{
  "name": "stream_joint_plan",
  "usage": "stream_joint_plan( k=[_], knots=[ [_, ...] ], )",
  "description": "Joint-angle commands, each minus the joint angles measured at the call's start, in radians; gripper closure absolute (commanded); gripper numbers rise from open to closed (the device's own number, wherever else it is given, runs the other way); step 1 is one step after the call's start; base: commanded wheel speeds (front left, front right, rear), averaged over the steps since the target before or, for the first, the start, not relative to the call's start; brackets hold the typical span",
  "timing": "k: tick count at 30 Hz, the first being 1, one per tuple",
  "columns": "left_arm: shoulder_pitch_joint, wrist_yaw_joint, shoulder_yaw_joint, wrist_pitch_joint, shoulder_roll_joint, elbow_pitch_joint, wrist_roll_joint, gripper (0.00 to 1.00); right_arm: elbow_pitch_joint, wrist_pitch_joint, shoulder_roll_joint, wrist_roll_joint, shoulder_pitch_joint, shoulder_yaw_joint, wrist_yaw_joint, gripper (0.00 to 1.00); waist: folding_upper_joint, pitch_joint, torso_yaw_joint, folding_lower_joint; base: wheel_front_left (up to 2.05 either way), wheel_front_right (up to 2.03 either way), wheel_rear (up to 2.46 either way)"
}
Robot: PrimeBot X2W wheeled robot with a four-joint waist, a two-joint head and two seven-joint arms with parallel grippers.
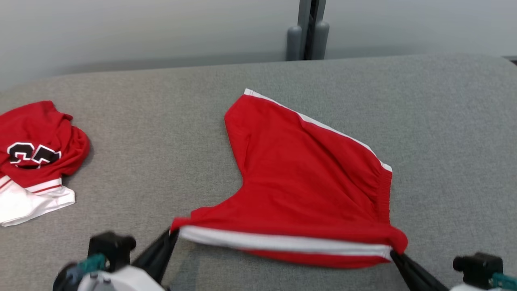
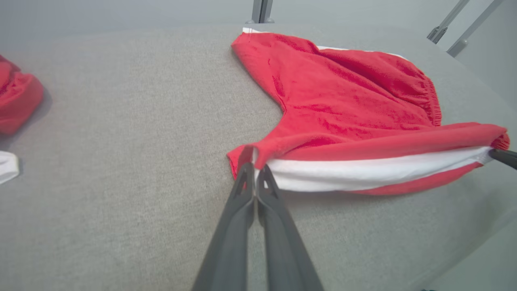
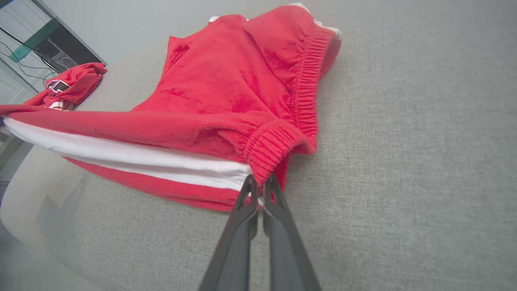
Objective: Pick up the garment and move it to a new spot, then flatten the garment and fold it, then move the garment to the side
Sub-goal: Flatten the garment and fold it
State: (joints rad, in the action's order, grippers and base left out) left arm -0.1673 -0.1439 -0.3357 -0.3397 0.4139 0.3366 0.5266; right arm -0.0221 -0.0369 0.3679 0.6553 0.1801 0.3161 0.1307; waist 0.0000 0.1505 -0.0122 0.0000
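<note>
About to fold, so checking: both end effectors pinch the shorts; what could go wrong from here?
The left end effector and right end effector each pinch only a corner of the shorts; a pull could slip one free.
The cloth behind is wrinkled, so folding now may trap creases.
The jersey lies at left; sliding there could catch it.

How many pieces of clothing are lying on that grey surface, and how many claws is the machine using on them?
Red shorts with a white stripe: 1
Red and white numbered top, bunched up at the left: 1
Claws: 2, left claw and right claw, each shut on a corner of the shorts
Total: 4
</note>
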Motion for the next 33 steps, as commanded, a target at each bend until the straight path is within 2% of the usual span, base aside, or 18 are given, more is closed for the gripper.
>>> stream_joint_plan(
  k=[1,8,13,18,25,33],
  knots=[
    [0.063,0.020,0.008,0.011,0.003,-0.014,-0.008,1.00,-0.007,-0.011,-0.009,-0.004,-0.030,-0.014,0.000,1.00,0.0000,0.033,-0.016,0.0000,0.00,0.00,0.00],
    [0.384,0.126,0.011,0.008,0.002,-0.160,-0.005,1.00,-0.014,-0.037,-0.092,-0.013,-0.189,-0.051,0.000,1.00,0.0000,0.142,-0.067,0.0000,0.00,0.00,0.00],
    [0.643,0.197,-0.003,-0.002,-0.018,-0.329,-0.008,1.00,0.022,-0.036,-0.130,-0.025,-0.324,-0.040,0.000,1.00,0.0000,0.220,-0.106,0.0000,0.00,0.00,0.00],
    [0.870,0.245,-0.048,-0.032,-0.031,-0.523,-0.022,1.00,0.077,-0.020,-0.146,-0.017,-0.447,-0.009,0.000,1.00,0.0000,0.288,-0.148,0.0000,0.00,0.00,0.00],
    [1.107,0.274,-0.146,-0.046,-0.038,-0.783,-0.010,1.00,0.181,0.034,-0.183,0.022,-0.588,0.025,0.000,1.00,0.0000,0.351,-0.203,0.0000,0.00,0.00,0.00],
    [1.235,0.273,-0.239,-0.017,-0.046,-0.980,0.054,1.00,0.261,0.087,-0.183,0.073,-0.669,0.079,0.000,1.00,0.0000,0.378,-0.236,0.0000,0.00,0.00,0.00]
  ],
)
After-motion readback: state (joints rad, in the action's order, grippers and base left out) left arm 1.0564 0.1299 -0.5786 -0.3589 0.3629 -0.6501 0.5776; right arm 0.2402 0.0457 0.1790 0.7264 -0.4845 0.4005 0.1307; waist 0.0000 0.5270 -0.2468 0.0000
